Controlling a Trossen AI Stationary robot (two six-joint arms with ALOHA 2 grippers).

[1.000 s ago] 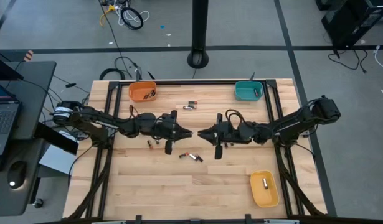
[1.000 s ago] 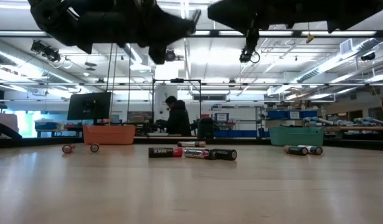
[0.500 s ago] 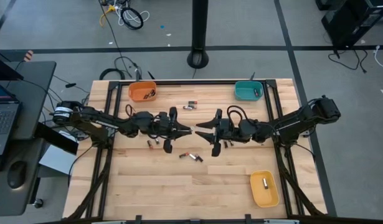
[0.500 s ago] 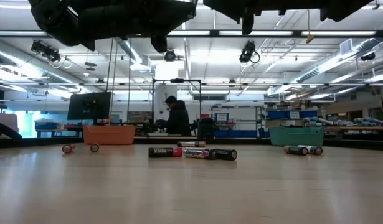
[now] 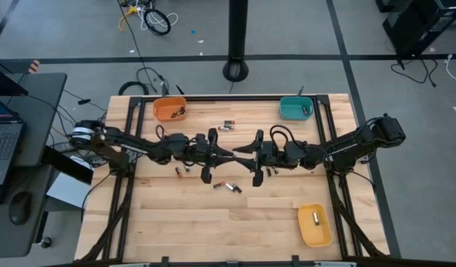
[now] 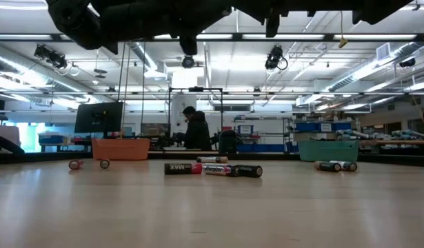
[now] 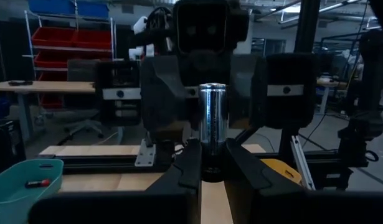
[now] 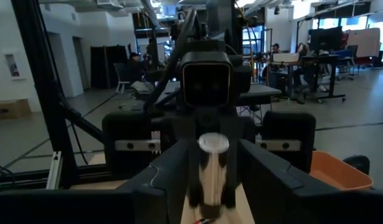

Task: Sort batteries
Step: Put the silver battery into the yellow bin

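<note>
L arm has pushed further right since 1 s ago. The gap between the two grippers has closed and their tips now meet over mid-table.

A silvery grey cylindrical battery (image 7: 212, 124) is off the table, up in the air at that meeting point, lying level between the dark fingers (image 7: 186, 165) of the left gripper (image 5: 228, 153), which is clenched on one end. The right gripper (image 5: 242, 151) faces it head-on with the same cell in its mouth. Its grip isn't closed yet. Reads as a mid-air handover.

Risks:
- L lets go before R has a firm pinch, so the cell drops to the wooden table (image 5: 176, 222) and rolls, maybe off the edge or into the loose black batteries (image 5: 228, 185) just near of the grippers.
- Both clamp and one pulls, so the cell twists, slips or pops out, since it's smooth metal and round.
- Tips are so close that the fingers may collide.

More loose cells lie left (image 5: 183, 170) and far (image 5: 226, 126). The orange plastic bin (image 5: 159, 110) is far left, the teal plastic bin (image 5: 291, 101) far right, and the yellow plastic bin (image 5: 302, 222) near right. All are well apart from the handover, so there's a long carry after.
</note>
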